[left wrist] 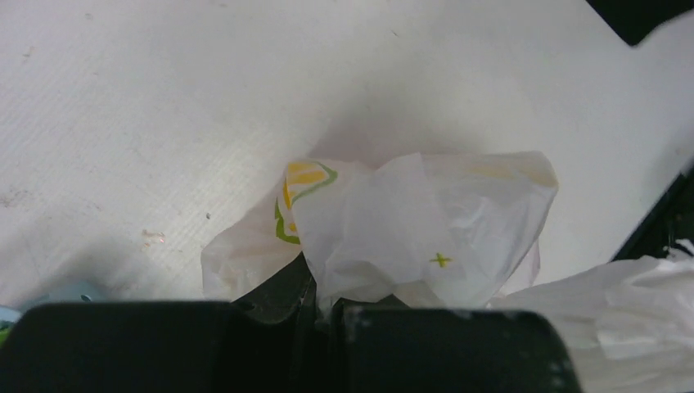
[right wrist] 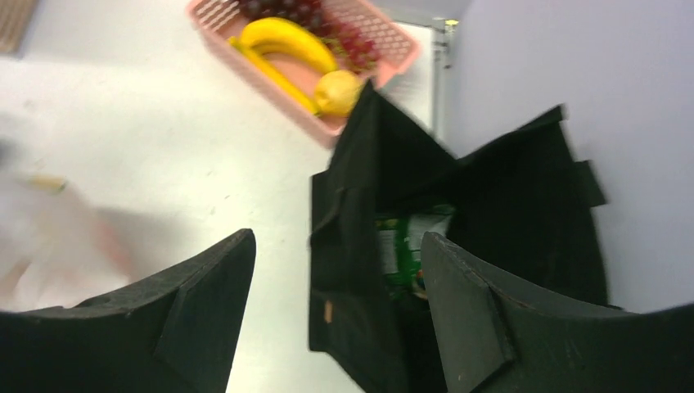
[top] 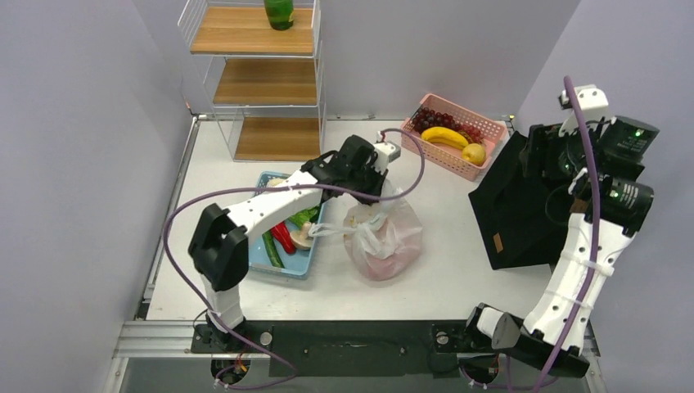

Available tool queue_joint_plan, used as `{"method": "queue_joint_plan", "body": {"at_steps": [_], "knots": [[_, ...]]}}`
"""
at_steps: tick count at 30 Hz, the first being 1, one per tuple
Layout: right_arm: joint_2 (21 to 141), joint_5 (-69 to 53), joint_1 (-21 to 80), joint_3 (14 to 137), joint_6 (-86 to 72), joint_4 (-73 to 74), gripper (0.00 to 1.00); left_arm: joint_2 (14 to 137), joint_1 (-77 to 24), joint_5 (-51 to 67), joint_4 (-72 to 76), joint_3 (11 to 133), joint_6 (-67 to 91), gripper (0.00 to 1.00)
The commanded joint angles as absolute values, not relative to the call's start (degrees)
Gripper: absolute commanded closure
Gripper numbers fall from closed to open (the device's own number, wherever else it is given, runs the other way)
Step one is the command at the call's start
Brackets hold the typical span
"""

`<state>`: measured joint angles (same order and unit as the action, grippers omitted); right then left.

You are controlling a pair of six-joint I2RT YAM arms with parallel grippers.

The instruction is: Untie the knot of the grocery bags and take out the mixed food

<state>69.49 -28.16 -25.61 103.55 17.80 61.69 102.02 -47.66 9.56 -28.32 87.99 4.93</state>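
The grocery bag (top: pixel 385 237), thin white plastic with yellow and green print, sits mid-table with reddish shapes showing through it. My left gripper (top: pixel 372 192) is shut on the bag's gathered top. In the left wrist view the crinkled plastic (left wrist: pixel 409 221) rises from between the closed jaws (left wrist: pixel 323 315). My right gripper (right wrist: pixel 337 237) hangs open and empty above the black tote (top: pixel 515 209) at the right. A green snack packet (right wrist: pixel 403 246) lies inside the tote's open mouth. The rest of the mixed food is hidden.
A pink basket (top: pixel 491 127) with a banana, grapes and a yellow fruit stands at the back right. A blue tray (top: pixel 282 272) of vegetables lies under my left arm. A wooden shelf rack (top: pixel 254 74) with a green bottle (top: pixel 279 12) stands at the back left.
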Motion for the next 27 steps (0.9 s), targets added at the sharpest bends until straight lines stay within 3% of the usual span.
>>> {"method": "queue_joint_plan", "body": {"at_steps": [1, 2, 4, 6, 8, 11, 14, 23, 27], "knots": [[64.2, -37.8, -24.5, 95.9, 22.2, 64.4, 0.3, 110.2, -40.8, 11.8, -27.1, 98.1, 16.7, 1.0], [62.6, -38.9, -24.0, 93.3, 22.9, 65.1, 0.3, 111.9, -40.0, 13.3, -26.9, 98.6, 17.2, 1.0], [60.5, -40.3, -22.8, 89.2, 24.7, 66.9, 0.3, 112.4, -38.2, 17.4, -25.9, 99.1, 17.4, 0.78], [58.5, -41.0, -20.8, 85.3, 26.2, 68.1, 0.3, 111.8, -36.7, 22.9, -25.8, 100.5, 16.9, 0.34], [57.3, -41.2, -17.7, 81.5, 26.5, 68.3, 0.28, 110.5, -35.5, 27.9, -26.5, 101.8, 15.9, 0.27], [56.6, -40.6, -9.6, 77.6, 25.1, 66.8, 0.2, 107.1, -33.8, 31.4, -27.3, 101.4, 14.6, 0.25], [56.8, -36.5, -1.9, 73.6, 21.9, 62.5, 0.19, 100.1, -31.5, 33.0, -24.4, 95.1, 14.1, 0.24], [64.5, -27.5, 22.7, 69.8, 17.8, 48.7, 0.3, 77.6, -22.5, 36.6, -11.5, 75.5, 14.4, 0.23], [71.2, -25.2, 28.5, 69.4, 18.8, 44.5, 0.35, 70.3, -20.8, 34.3, -15.4, 70.8, 10.3, 0.22]]}}
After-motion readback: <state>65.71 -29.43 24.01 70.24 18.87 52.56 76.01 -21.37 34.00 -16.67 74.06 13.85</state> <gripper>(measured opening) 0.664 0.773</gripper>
